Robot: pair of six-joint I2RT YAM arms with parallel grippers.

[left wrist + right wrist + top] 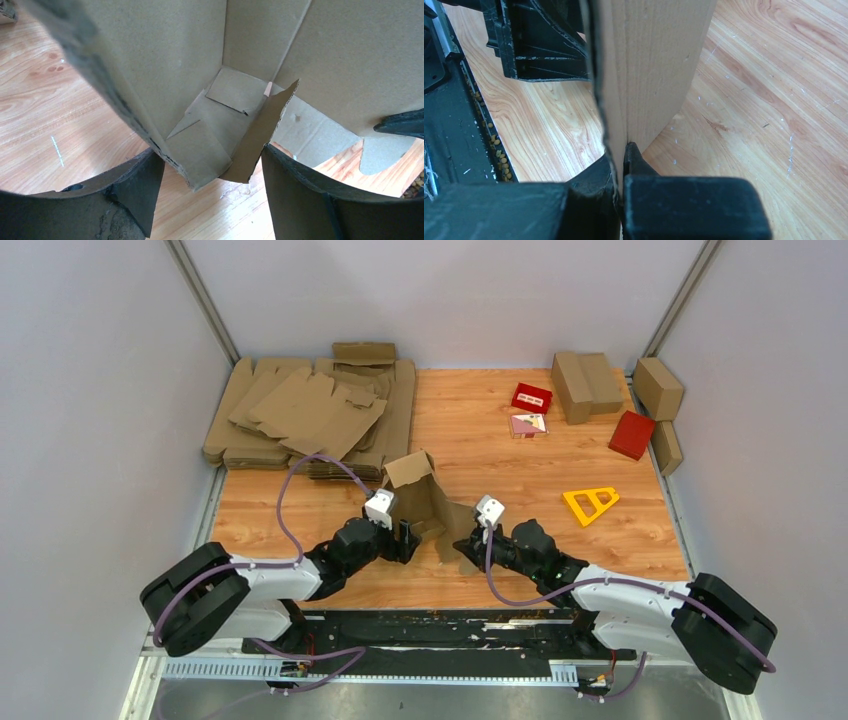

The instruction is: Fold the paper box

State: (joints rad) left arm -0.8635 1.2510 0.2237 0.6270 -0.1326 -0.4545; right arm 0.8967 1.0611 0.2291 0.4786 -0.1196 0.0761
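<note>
The paper box [425,495] stands half-formed near the table's [470,420] front edge, at its middle, between the two arms. Its brown walls rise upright, and a top flap leans open towards the back. The left gripper [405,540] meets it from the left with its jaws spread. In the left wrist view its fingers [135,195] straddle the box's lower corner, one at the edge of a wall and the other just beside a loose, torn-edged flap. Inside, the bottom flaps lie overlapped.

The right gripper [465,540] comes in from the right and is pressed together on a panel of the box. The right wrist view shows the cardboard edge pinched between its two black fingers [644,165], with the panel standing straight up from them.

A heap of flat cardboard cut-outs [310,415] lies at the far left. At the far right sit several finished brown cartons [585,385] and two red boxes [631,434]. A yellow triangular frame [590,503] lies nearer the arms, well apart from the box.
</note>
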